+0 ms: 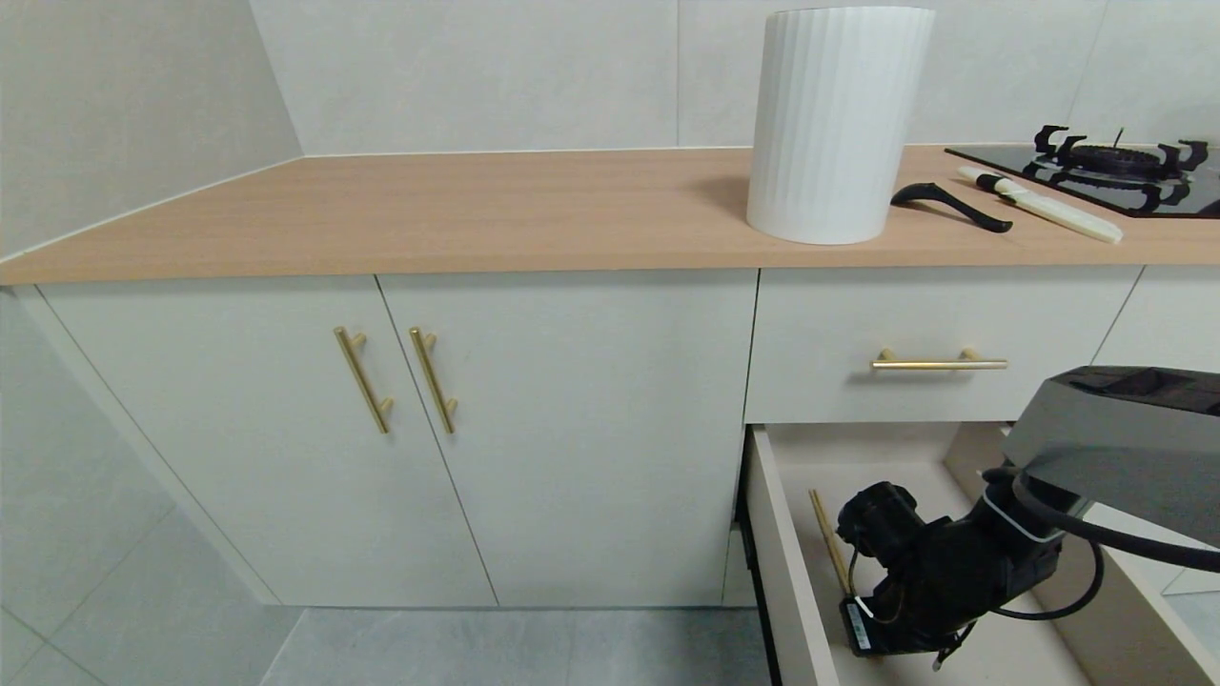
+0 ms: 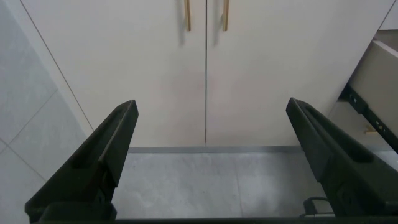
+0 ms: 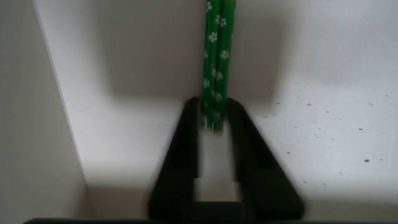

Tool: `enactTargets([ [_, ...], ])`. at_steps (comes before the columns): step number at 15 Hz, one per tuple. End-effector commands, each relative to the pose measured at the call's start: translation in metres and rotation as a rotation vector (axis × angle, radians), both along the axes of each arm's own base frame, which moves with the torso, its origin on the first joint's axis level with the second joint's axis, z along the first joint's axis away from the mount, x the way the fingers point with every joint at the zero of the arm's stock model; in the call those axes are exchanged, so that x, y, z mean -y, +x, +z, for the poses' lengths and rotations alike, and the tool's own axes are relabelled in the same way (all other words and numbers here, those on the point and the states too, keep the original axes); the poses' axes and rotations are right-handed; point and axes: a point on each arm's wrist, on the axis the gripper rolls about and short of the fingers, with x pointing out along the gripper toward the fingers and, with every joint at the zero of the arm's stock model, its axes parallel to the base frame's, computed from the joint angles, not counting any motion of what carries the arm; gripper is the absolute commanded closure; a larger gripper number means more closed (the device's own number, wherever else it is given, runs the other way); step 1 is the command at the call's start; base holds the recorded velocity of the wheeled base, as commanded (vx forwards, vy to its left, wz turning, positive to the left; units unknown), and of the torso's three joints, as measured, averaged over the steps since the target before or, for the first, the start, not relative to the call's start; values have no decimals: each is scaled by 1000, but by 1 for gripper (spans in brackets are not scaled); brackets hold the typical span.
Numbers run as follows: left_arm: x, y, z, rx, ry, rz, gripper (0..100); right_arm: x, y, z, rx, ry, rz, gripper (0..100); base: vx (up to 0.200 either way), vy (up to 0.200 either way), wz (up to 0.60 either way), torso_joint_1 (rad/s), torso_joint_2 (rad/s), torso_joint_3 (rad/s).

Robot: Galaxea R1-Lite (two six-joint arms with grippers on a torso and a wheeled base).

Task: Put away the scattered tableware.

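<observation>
Down in the open drawer (image 1: 777,534), below the right part of the bench (image 1: 477,210), the right gripper (image 3: 213,118) is opening around a pair of green chopsticks (image 3: 216,56) with small white flowers. Its two black fingers (image 3: 186,134) are parting on either side of the near ends of the chopsticks. The rest of the pair points away from the gripper, over the pale drawer floor and close to the left wall of the drawer. In the head view a thin tan stick (image 1: 827,538) lies along that same wall, just beside the gripper; it is the far part of the same pair.

The left gripper (image 2: 211,106) is wide open and holds nothing. It hangs low in front of the two closed cabinet doors (image 1: 286,429), above the grey floor.

On the bench, near its front edge and toward the right, a tall white ribbed container (image 1: 834,124) stands upright. Just to the right of it lies a curved black utensil (image 1: 948,205), and next to that a white knife (image 1: 1044,205) with a black band, both flat on the wood. A black stove (image 1: 1115,162) is at the far right corner of the bench. Between the bench and the open drawer, another drawer (image 1: 939,324) with a gold handle is closed.
</observation>
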Motion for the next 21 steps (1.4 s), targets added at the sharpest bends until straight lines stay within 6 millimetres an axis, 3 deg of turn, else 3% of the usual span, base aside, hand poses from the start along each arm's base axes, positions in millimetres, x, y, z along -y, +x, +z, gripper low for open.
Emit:
enactTargets([
  [1, 0, 0, 0, 0, 0, 0, 0, 0, 0, 0, -2, -2, -1, 0, 0, 0, 0, 0, 0, 0],
  [7, 0, 0, 0, 0, 0, 0, 0, 0, 1, 6, 15, 5, -1, 0, 0, 0, 0, 0, 0, 0],
  [8, 0, 0, 0, 0, 0, 0, 0, 0, 1, 22, 58, 23, -4, 0, 0, 0, 0, 0, 0, 0],
  [10, 0, 0, 0, 0, 0, 0, 0, 6, -11, 78, 196, 81, 0, 0, 0, 0, 0, 0, 0, 0],
  [14, 0, 0, 0, 0, 0, 0, 0, 26, -52, 176, 457, 172, 1, 0, 0, 0, 0, 0, 0, 0],
  [16, 0, 0, 0, 0, -2, 0, 0, 37, -78, 215, 593, 197, 34, 0, 0, 0, 0, 0, 0, 0],
  [18, 0, 0, 0, 0, 0, 0, 0, 46, -100, 240, 699, 204, 64, 0, 0, 0, 0, 0, 0, 0],
  [21, 0, 0, 0, 0, 0, 0, 0, 61, -118, 260, 807, 188, 66, 0, 0, 0, 0, 0, 0, 0],
])
